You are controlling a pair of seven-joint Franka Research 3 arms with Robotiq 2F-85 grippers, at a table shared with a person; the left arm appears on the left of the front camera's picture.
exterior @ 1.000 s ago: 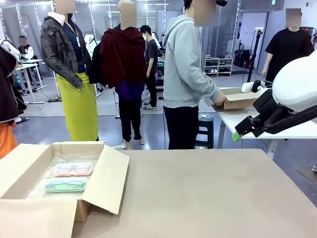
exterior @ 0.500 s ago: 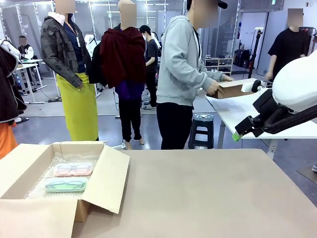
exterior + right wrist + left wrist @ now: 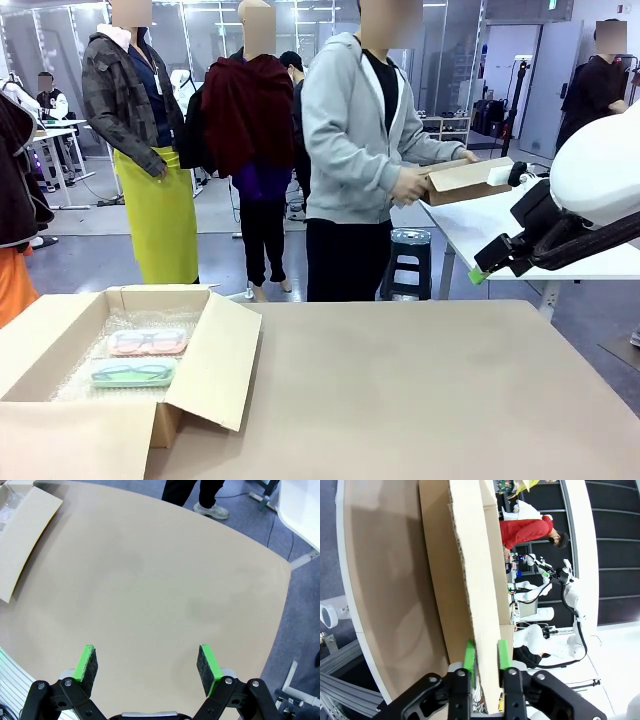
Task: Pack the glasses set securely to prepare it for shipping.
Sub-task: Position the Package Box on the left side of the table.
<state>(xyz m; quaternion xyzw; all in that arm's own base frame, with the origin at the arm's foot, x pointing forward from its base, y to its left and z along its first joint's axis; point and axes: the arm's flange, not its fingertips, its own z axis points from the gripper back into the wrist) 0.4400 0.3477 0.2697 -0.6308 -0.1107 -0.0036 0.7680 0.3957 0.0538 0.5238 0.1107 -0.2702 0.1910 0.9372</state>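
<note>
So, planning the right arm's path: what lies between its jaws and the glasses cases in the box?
Bare table top, then the box's raised right flap, in the front view. The pink case and green case lie behind it.

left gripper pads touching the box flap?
Cannot tell. In the left wrist view the left gripper straddles the cardboard flap edge, fingers narrowly apart, but pad contact with the cardboard isn't plain.

arm (image 3: 600, 170): white rounded shell | wrist: black | jaws: black, green pads | person (image 3: 355, 150): grey hoodie, black trousers
</note>
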